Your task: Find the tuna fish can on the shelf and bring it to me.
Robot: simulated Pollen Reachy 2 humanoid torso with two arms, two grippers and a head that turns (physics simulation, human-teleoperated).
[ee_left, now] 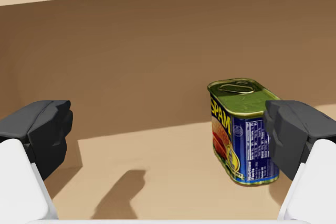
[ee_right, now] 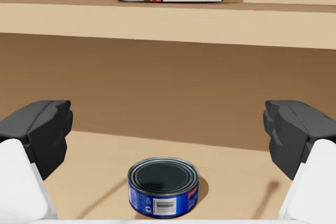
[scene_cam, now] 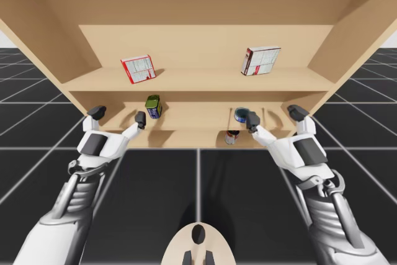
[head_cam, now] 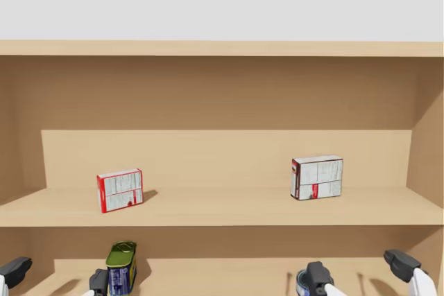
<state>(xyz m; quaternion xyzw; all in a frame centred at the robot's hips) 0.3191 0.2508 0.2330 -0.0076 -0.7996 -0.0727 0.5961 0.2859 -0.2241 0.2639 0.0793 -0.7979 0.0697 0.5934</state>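
Our left gripper (ee_left: 165, 135) is spread wide and holds nothing. Ahead of it, toward the finger nearer our middle, stands an oblong blue can (ee_left: 244, 129) with a green top. That is not the thing we search for, and this finger only covers a corner of it. The tuna can (ee_right: 164, 186), a low round blue can, stands on the lower shelf (ee_right: 247, 174) straight ahead of our right gripper (ee_right: 165, 135). It sits about midway between the lines of the two fingers and a little below them. It is upright, with the flat lid up, so its axis is vertical and its round wall faces the fingers from every side. Our right arm is clearly the nearer one; the left gripper is well apart from this can, with the oblong can between. The right gripper is also spread wide, wider than the can, and its fingers touch nothing. We judge that the next move is a straight advance, slightly downward, until the can is between the fingers, and then the closing.
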